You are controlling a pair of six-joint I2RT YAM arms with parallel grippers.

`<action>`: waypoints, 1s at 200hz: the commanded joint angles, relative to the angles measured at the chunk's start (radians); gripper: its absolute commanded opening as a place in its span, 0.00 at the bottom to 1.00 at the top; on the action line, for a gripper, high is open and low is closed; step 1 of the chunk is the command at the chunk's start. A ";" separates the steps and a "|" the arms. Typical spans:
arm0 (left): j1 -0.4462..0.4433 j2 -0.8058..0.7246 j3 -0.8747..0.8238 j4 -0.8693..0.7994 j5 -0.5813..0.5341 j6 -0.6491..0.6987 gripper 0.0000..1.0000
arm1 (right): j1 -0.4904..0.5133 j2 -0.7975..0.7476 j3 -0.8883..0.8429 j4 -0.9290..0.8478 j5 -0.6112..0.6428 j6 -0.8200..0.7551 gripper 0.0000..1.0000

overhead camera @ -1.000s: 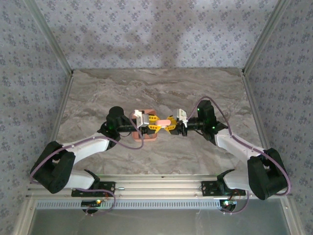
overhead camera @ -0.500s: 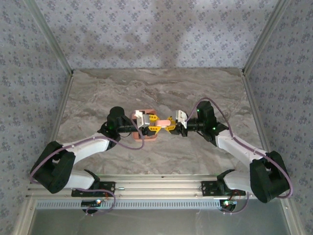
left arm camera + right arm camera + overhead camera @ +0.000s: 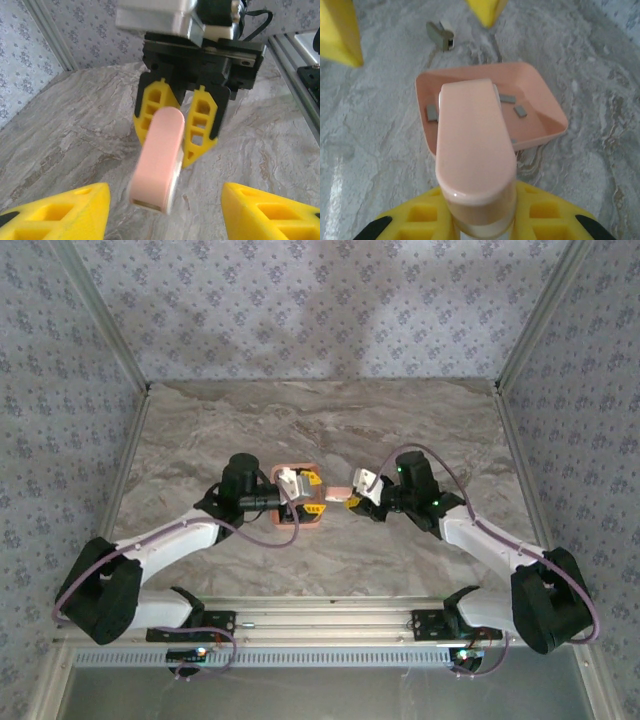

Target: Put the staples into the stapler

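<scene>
**Top external.** The right gripper (image 3: 352,502) is clamped on one end of the pale pink and white mini stapler (image 3: 340,492). It holds the stapler level above the grey marble-patterned table (image 3: 200,430), free end toward the salmon-orange rectangular plastic tray (image 3: 300,526). The left gripper (image 3: 316,493) sits over the tray's right side.

**Left wrist.** My left gripper (image 3: 164,200) is spread wide, its fingers (image 3: 55,212) either side of the stapler (image 3: 160,150) and touching nothing. The stapler looks closed, and I cannot see the channel. Risk: it is gripped at one end only, so a sideways knock from a left finger could twist it in the right gripper (image 3: 177,125) or drop it.

**Right wrist.** The stapler (image 3: 475,145) juts over the tray (image 3: 540,95). Tiny dark grey staples (image 3: 507,98) lie flat on the tray floor, and a chunky grey-green jawed object lies on the table beyond. Risk: the flat strips may slide or scatter under a pinch, and the stapler overhead crowds the left gripper's reach.
</scene>
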 commanded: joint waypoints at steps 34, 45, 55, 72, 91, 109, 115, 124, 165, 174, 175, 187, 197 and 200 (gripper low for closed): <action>-0.054 0.066 0.123 -0.208 0.014 0.156 0.59 | 0.066 0.046 0.079 -0.096 0.082 -0.078 0.14; -0.065 0.085 0.138 -0.226 0.016 0.166 0.59 | 0.071 0.051 0.087 -0.102 0.081 -0.083 0.14; -0.074 0.098 0.153 -0.239 0.017 0.174 0.59 | 0.076 0.056 0.094 -0.110 0.077 -0.091 0.14; -0.079 0.115 0.166 -0.238 0.016 0.175 0.58 | 0.078 0.056 0.098 -0.110 0.068 -0.100 0.14; -0.081 0.128 0.176 -0.233 0.013 0.170 0.57 | 0.082 0.056 0.100 -0.107 0.057 -0.099 0.14; -0.081 0.142 0.185 -0.238 0.011 0.166 0.55 | 0.082 0.056 0.099 -0.105 0.054 -0.098 0.14; -0.080 0.146 0.187 -0.238 0.012 0.165 0.55 | 0.083 0.056 0.099 -0.105 0.055 -0.099 0.14; -0.081 0.150 0.187 -0.236 0.010 0.163 0.55 | 0.081 0.055 0.099 -0.104 0.052 -0.098 0.14; -0.081 0.157 0.190 -0.236 -0.002 0.150 0.49 | 0.081 0.049 0.100 -0.101 0.048 -0.098 0.14; -0.083 0.158 0.191 -0.236 -0.004 0.148 0.48 | 0.082 0.048 0.101 -0.098 0.048 -0.096 0.14; -0.082 0.158 0.191 -0.236 -0.004 0.148 0.47 | 0.082 0.048 0.100 -0.099 0.048 -0.096 0.14; -0.083 0.158 0.194 -0.242 -0.004 0.147 0.44 | 0.083 0.047 0.100 -0.098 0.049 -0.097 0.14; -0.082 0.157 0.197 -0.248 -0.003 0.147 0.42 | 0.082 0.046 0.100 -0.099 0.050 -0.097 0.14; -0.081 0.157 0.199 -0.250 -0.002 0.147 0.42 | 0.082 0.046 0.101 -0.100 0.050 -0.096 0.14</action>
